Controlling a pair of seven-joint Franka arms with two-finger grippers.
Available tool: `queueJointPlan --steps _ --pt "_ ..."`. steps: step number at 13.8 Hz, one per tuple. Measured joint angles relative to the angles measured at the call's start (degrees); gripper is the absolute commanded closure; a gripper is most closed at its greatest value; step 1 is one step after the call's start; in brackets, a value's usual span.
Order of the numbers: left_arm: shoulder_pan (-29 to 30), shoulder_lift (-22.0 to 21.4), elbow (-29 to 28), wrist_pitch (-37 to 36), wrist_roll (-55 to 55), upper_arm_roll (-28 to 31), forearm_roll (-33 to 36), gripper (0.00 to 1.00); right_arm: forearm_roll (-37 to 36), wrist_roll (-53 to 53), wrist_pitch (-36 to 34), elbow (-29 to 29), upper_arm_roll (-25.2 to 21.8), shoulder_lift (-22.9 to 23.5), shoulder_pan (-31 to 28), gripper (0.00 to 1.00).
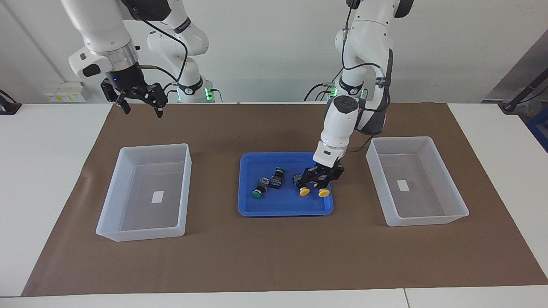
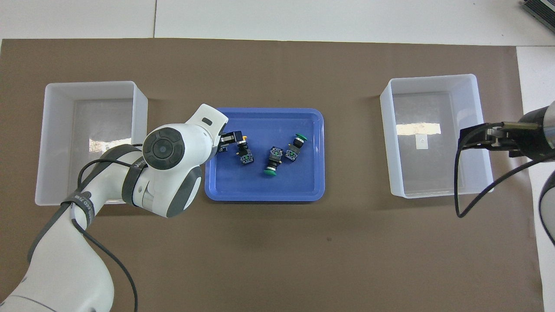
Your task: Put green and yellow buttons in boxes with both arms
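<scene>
Two green buttons (image 1: 259,189) (image 1: 277,176) lie in the middle of the blue tray (image 1: 282,210); in the overhead view these green buttons (image 2: 272,161) (image 2: 295,146) sit side by side. My left gripper (image 1: 321,182) (image 2: 226,141) is shut on a yellow button (image 1: 324,193), just above the tray's end toward the left arm. The other yellow button (image 1: 303,190) (image 2: 246,155) lies beside it in the tray. Both boxes (image 1: 154,147) (image 1: 402,139) hold only a label. My right gripper (image 1: 143,112) (image 2: 462,138) waits open, raised by its own box (image 2: 429,77).
A brown mat (image 1: 274,256) covers the table's middle, with white table surface at both ends. The left arm's wrist (image 2: 167,173) hangs over the gap between the tray (image 2: 264,197) and the box (image 2: 86,83) at the left arm's end.
</scene>
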Motion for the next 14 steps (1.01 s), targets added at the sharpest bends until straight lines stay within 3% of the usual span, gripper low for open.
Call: queueJointPlan --steps 5,8,10,14 --pt "4.0 -1.04 7.98 -11.38 2.23 0.06 0.0 0.87 0.06 0.66 1.48 -0.21 0.04 0.04 0.79 0.0" --pt "8.06 -2.89 10.86 -18.13 7.54 0.14 0.0 0.87 0.12 8.34 6.19 -1.13 0.18 1.58 6.35 0.0" --pt "11.17 -4.1 11.56 -21.64 12.71 0.25 0.0 0.87 0.12 15.49 11.0 -1.81 0.31 4.94 10.85 0.0" --pt "18.66 -5.0 11.55 -24.08 24.71 0.57 0.0 0.87 -0.14 30.71 23.43 -1.31 0.48 16.11 19.85 0.0"
